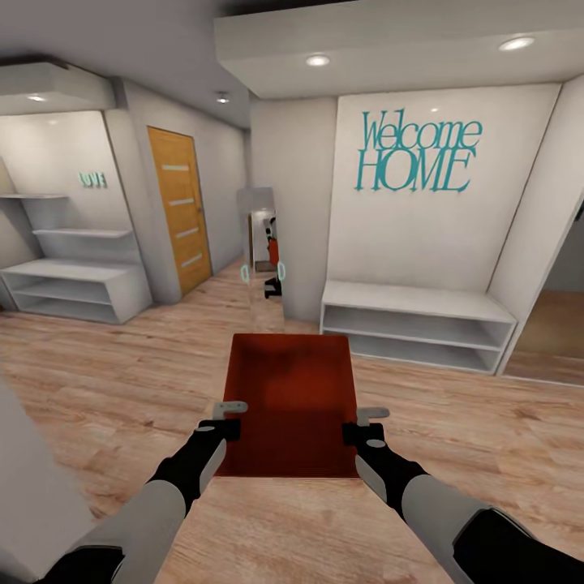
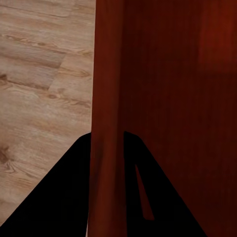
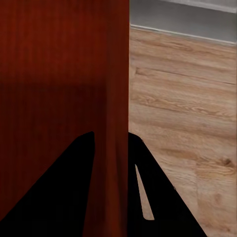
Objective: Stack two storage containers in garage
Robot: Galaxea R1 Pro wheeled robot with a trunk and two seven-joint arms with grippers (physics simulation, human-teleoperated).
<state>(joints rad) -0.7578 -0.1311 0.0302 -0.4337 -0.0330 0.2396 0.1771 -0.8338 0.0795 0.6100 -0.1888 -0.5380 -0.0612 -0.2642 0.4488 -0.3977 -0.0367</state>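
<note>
An orange-red storage container (image 1: 294,401) hangs in front of me above light wood-plank flooring, open side up. My left gripper (image 1: 229,416) is shut on its left wall, and in the left wrist view that wall (image 2: 106,148) runs between the two dark fingers. My right gripper (image 1: 362,422) is shut on the right wall, which in the right wrist view (image 3: 111,148) also passes between the fingers. The container looks empty inside.
A white low shelf bench (image 1: 415,324) stands under a "Welcome HOME" wall sign (image 1: 418,152) ahead right. White shelving (image 1: 73,284) is at the left. A slatted wooden door (image 1: 178,207) and a narrow hallway with a mirror (image 1: 264,243) lie ahead.
</note>
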